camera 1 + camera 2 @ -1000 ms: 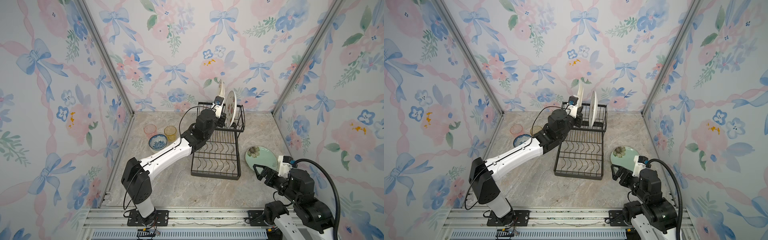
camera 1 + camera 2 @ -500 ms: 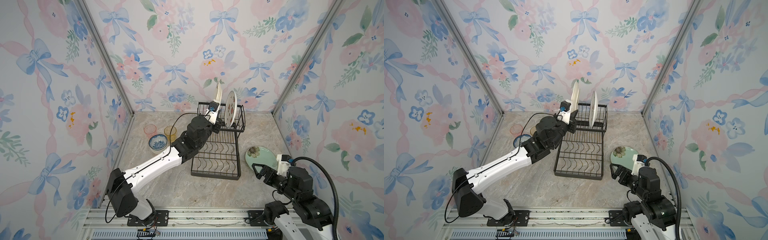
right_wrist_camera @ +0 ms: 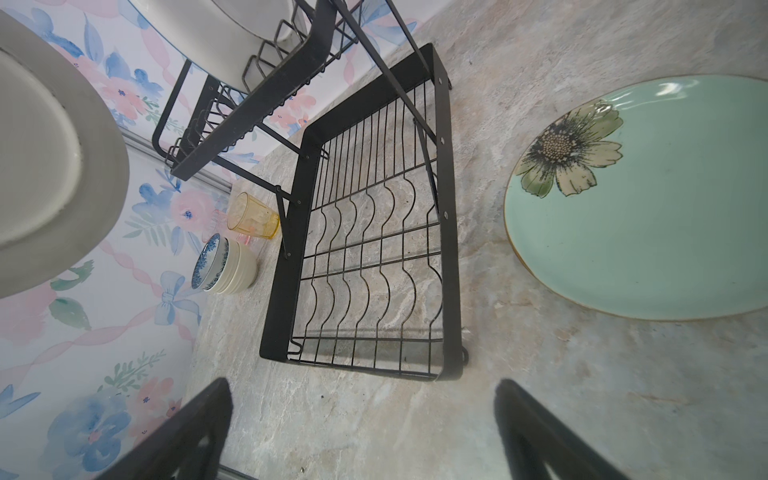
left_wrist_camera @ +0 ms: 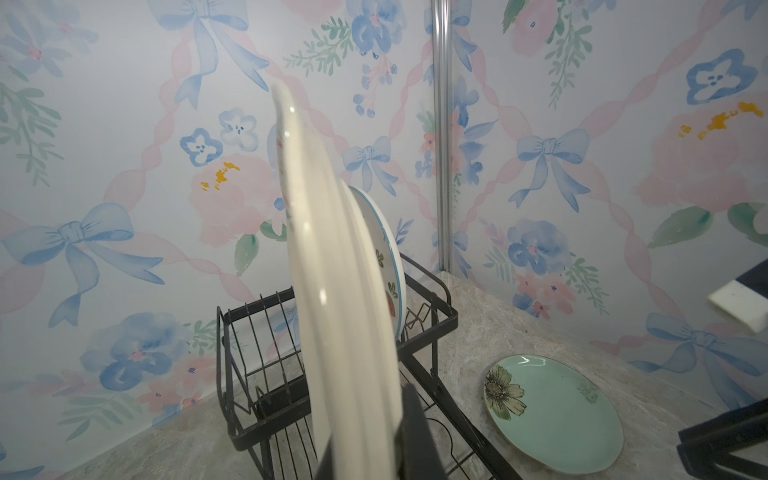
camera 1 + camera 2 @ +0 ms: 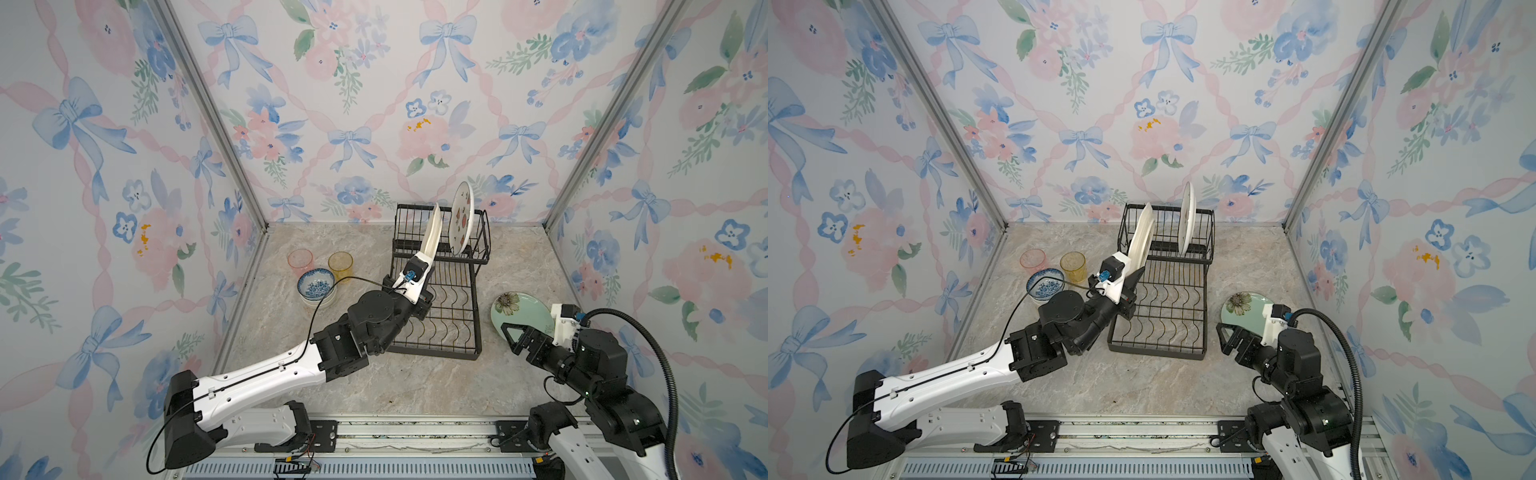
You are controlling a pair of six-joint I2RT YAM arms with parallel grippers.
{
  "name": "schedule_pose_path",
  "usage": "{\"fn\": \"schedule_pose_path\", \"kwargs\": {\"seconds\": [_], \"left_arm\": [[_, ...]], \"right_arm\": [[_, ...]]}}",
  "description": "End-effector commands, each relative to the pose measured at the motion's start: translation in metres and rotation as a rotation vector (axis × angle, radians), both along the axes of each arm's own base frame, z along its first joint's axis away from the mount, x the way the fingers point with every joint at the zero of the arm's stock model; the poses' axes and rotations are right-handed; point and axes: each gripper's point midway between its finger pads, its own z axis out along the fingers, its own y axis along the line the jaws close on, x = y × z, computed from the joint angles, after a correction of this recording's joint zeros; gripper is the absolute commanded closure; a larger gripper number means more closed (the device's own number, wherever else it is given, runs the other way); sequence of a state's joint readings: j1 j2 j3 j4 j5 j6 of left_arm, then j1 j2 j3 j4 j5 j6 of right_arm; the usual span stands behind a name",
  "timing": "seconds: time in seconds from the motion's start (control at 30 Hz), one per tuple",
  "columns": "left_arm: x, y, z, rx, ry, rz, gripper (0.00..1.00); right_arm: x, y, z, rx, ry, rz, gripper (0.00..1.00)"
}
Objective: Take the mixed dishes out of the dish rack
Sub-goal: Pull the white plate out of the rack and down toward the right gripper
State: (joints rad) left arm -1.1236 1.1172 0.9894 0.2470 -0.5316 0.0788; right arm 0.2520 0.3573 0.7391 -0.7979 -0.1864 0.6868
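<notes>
My left gripper (image 5: 419,272) (image 5: 1133,277) (image 4: 365,449) is shut on the lower edge of a cream plate (image 5: 430,232) (image 5: 1140,239) (image 4: 332,291). It holds the plate tilted, on edge, just in front of the upper shelf of the black dish rack (image 5: 432,353) (image 5: 1156,354) (image 4: 226,361) (image 3: 286,270). A fruit-print cream plate (image 5: 462,218) (image 5: 1187,218) (image 4: 390,266) stands in the upper shelf. The lower tray holds nothing. The mint-green flower plate (image 5: 521,318) (image 5: 1246,311) (image 4: 557,415) (image 3: 648,199) lies flat right of the rack. My right gripper (image 5: 514,338) (image 5: 1226,337) (image 3: 361,432) hovers open near the plate's front edge.
Left of the rack, a blue-patterned bowl tops a stack of cream bowls (image 5: 316,286) (image 5: 1045,284) (image 3: 220,266). Behind them stand a pink tumbler (image 5: 300,261) (image 5: 1032,259) and an amber tumbler (image 5: 340,264) (image 5: 1072,264) (image 3: 251,216). Floral walls enclose three sides.
My left arm has drawn the cream plate out of the upper shelf, forward, and the plate now leans more. The right arm has hardly moved.
</notes>
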Motion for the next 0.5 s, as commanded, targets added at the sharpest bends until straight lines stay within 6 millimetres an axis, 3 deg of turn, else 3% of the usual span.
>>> {"fn": "schedule_pose_path", "kwargs": {"seconds": [0.0, 0.23, 0.47], "left_arm": [[-0.012, 0.021, 0.02, -0.076, -0.033, 0.009, 1.0], [-0.028, 0.02, -0.03, 0.046, 0.031, -0.086, 1.0], [-0.031, 0.017, -0.069, 0.139, 0.056, -0.108, 1.0]], "right_arm": [[-0.007, -0.002, 0.007, -0.023, -0.02, 0.008, 0.0], [-0.002, 0.006, -0.001, 0.015, -0.005, 0.035, 0.01], [-0.001, 0.016, 0.01, 0.093, 0.006, 0.058, 0.01]]}}
